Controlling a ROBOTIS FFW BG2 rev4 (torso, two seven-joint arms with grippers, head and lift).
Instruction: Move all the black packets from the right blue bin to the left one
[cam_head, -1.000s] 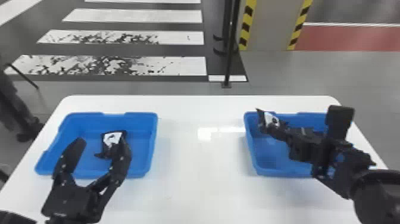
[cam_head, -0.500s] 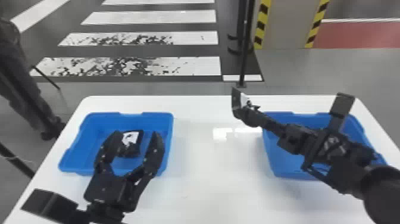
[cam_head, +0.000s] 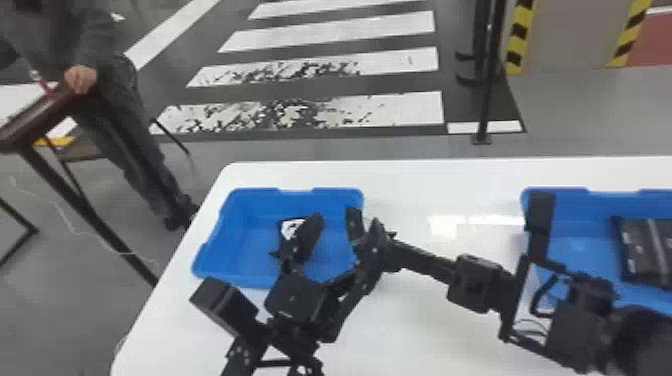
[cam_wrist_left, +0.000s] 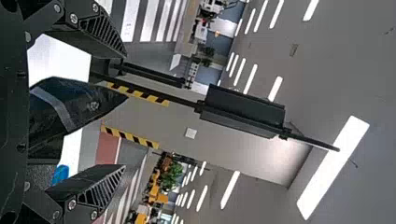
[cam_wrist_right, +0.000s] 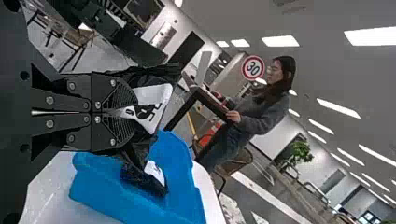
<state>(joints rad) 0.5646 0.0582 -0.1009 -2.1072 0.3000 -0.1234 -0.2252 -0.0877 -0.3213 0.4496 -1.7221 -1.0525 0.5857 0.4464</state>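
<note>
Black packet, one: pinched in closed right hand, newly carried to three-o'clock rim of left blue bin; drop seemingly next. Left hand: spread wide, nothing clamped.

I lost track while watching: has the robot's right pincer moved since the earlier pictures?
Yes. In the head view, the right pincer has moved left, away from the right bin and close to the left bin.

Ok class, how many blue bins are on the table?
2: the left bin on the robot's left side of the white table, the right bin on its right, cut off by the head view's edge. Any farther right may be hidden.
</note>
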